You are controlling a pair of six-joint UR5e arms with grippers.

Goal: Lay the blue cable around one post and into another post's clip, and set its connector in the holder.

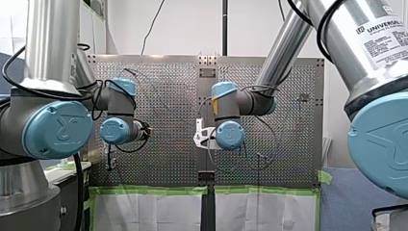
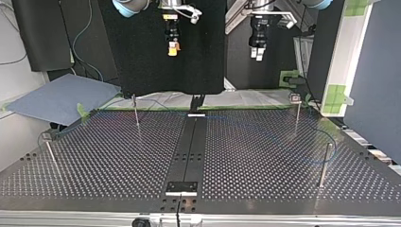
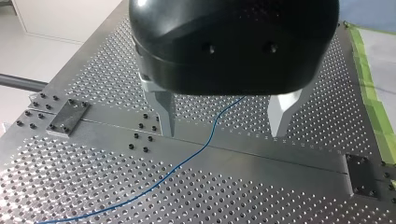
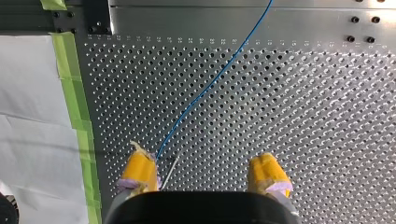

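Note:
The thin blue cable (image 3: 187, 161) lies loose on the perforated table. It passes under the gap between my left gripper's metal fingers (image 3: 166, 112). My left gripper (image 3: 224, 134) is open, empty, and well above the plate. My right gripper (image 4: 204, 172) is open too, its yellow pads (image 4: 140, 170) wide apart with nothing between them. The cable (image 4: 210, 86) passes out of sight behind one pad, next to a thin metal post (image 4: 170, 170). In the top view both grippers hang high: right (image 2: 173, 49), left (image 2: 257, 53). I cannot make out the connector or the holder.
Several slim posts stand on the table: one (image 2: 136, 111) at the far left, one with a small clip head (image 2: 297, 113) at the far right, one (image 2: 325, 163) at the near right, one (image 2: 51, 156) at the near left. Green tape (image 4: 77, 116) edges the plate.

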